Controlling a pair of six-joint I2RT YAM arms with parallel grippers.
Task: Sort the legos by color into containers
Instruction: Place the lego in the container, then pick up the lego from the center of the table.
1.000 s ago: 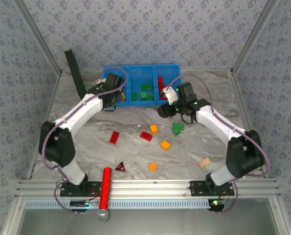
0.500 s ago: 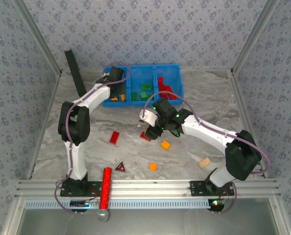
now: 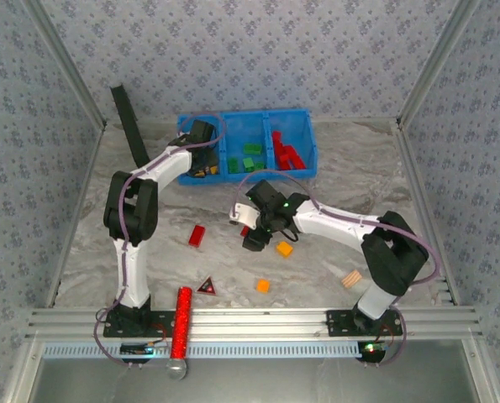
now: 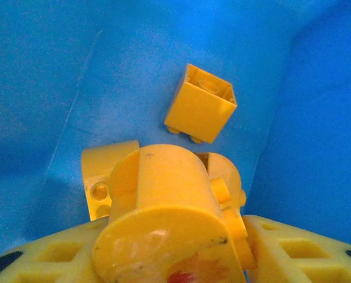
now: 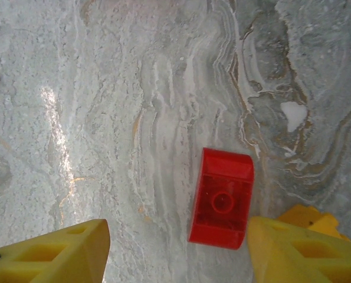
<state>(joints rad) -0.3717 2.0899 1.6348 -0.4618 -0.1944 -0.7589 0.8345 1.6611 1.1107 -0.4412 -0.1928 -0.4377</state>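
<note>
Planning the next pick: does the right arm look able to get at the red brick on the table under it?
Probably yes: the right gripper hangs open above the red brick, which lies on the table between its fingers; only a yellow-orange brick sits near one finger.

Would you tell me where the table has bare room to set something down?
Free: the table between the blue tray and the right wall. Crowded: the middle, from the red brick to the orange brick and tan block.
</note>
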